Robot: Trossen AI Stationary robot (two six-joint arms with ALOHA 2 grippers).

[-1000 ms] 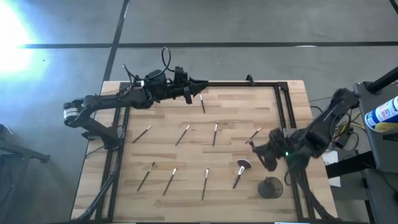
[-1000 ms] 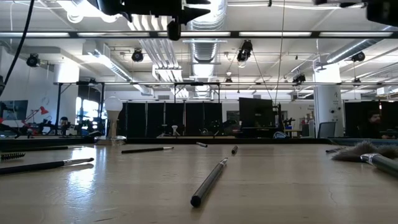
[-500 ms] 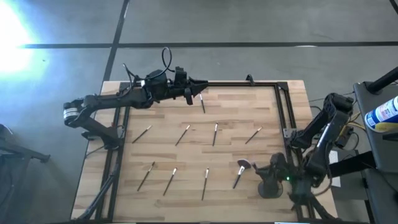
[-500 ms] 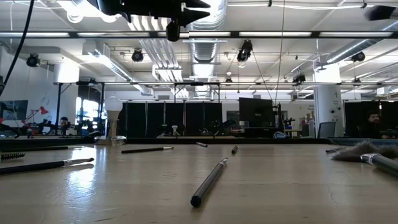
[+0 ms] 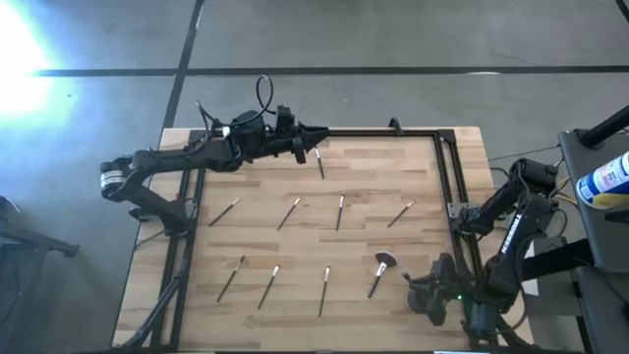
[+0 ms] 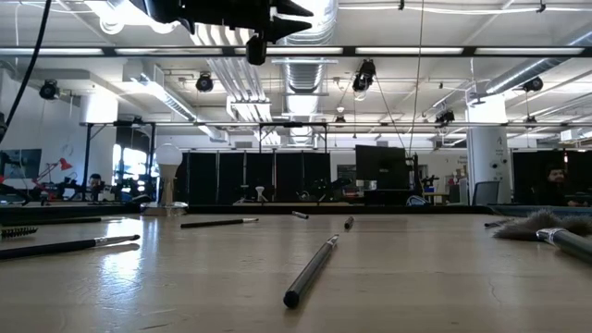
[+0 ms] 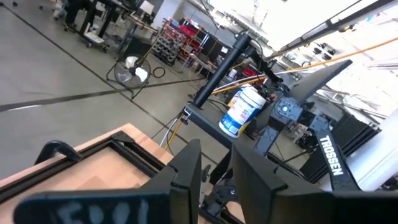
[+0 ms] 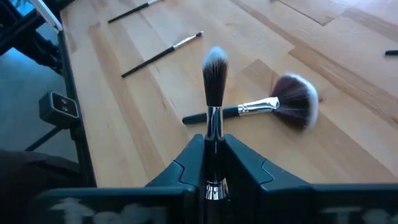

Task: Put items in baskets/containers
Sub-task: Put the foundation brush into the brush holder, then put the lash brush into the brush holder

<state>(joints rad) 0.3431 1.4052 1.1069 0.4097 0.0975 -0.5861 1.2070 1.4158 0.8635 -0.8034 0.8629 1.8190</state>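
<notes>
1. The right tool (image 8: 213, 163) is clenched on a thin makeup brush with a silver ferrule and a pale, dark-banded bristle tip (image 8: 214, 93), the handle pinched between its two dark fingers (image 8: 186, 163) and the bristles sticking out past them.
2. Seen from above, the right tool (image 5: 433, 295) sits at the near right corner of the pale wooden table (image 5: 373, 177), directly over the spot where the small round dark-brown cup stood; the cup itself is hidden under the arm.
3. Just beside that corner, toward the table's middle, lies the bigger brush with a fanned, pale-tipped dark brown head (image 5: 380, 270), flat on the wood.
4. Several thin dark-handled brushes with pale tips (image 5: 289, 212) lie scattered in two loose rows across the table, well apart from one another.
5. The left tool (image 5: 313, 142) hangs above the table's far edge, over one thin brush (image 5: 320, 164); its fingers (image 7: 186, 180) stand slightly apart and grasp nothing.
</notes>
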